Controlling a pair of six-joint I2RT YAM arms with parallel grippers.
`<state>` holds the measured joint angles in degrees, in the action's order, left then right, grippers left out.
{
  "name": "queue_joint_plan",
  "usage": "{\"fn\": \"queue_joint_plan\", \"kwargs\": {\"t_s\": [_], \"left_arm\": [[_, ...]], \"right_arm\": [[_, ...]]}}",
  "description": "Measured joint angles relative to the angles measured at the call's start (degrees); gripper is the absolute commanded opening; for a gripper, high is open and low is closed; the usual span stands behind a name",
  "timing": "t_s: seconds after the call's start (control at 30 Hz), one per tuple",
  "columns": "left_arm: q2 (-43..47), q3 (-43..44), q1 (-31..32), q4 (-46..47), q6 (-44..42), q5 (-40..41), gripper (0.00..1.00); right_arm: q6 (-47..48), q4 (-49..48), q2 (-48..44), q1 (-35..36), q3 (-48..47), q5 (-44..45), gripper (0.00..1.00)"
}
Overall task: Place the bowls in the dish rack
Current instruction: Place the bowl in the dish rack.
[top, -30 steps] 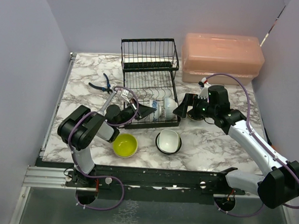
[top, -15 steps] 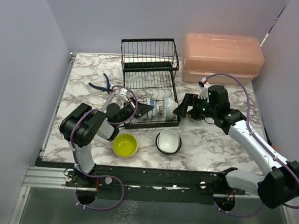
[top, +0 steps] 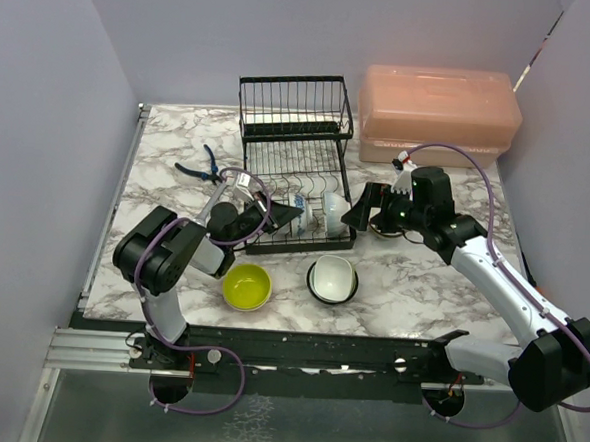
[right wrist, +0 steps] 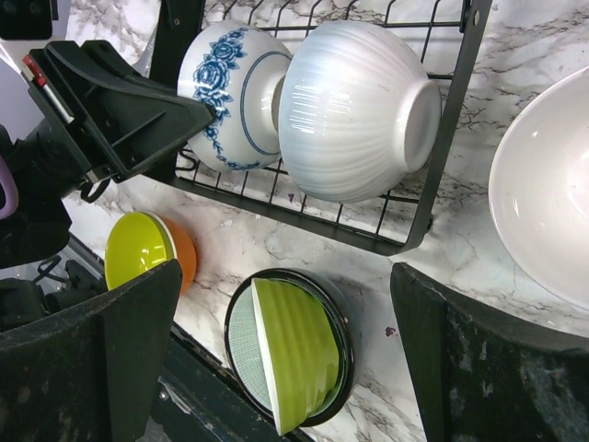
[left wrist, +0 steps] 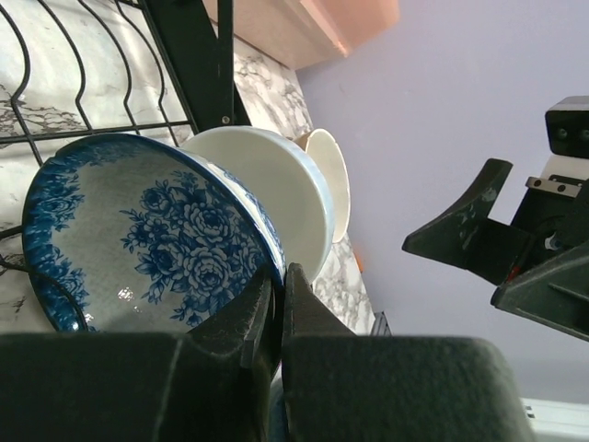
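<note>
The blue-patterned bowl (left wrist: 138,239) is stood on edge in the lower tier of the dish rack (top: 295,93). The left tool (left wrist: 276,285) is pressed together at its rim, though a pinch cannot be confirmed; the right tool (right wrist: 285,274) is spread and empty. Glazed, stiff, chippable — judged best taken by the rim.

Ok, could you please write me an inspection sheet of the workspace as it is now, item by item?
Surface: marble table, no damage seen.
Job's things: rack holds blue bowl and white bowl on edge; green bowl and dark bowl stand on the table in front.
Clutter: pliers left of the rack; pink box at back right.
Pincers: left pincer shut, tips at the blue bowl's rim; right pincer open, holding nothing.
Cables: purple cables loop along both arms, no snag seen.
Surroundings: plain walls; nothing else seen.
</note>
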<state>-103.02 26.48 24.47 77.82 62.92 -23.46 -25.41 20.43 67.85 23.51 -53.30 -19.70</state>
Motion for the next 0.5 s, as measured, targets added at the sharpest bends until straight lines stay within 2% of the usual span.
{"fn": "queue_joint_plan", "kwargs": {"t_s": [0.2, 0.33, 0.4, 0.5], "left_arm": [[4.81, 0.11, 0.24, -9.33, -3.15, 2.05, 0.13], [8.41, 1.16, 0.39, -16.98, -6.84, 4.11, 0.43], [9.66, 1.90, 0.26, -21.14, -8.72, 5.75, 0.52], [11.32, 2.40, 0.24, -26.10, -10.58, 7.61, 0.59]], "right_arm": [[0.00, 0.11, 0.00, 0.00, 0.00, 0.04, 1.00], [0.00, 0.13, 0.00, 0.00, 0.00, 0.04, 1.00], [-0.02, 0.13, 0.00, 0.00, -0.02, 0.02, 1.00], [0.00, 0.15, 0.00, 0.00, 0.00, 0.02, 1.00]]}}
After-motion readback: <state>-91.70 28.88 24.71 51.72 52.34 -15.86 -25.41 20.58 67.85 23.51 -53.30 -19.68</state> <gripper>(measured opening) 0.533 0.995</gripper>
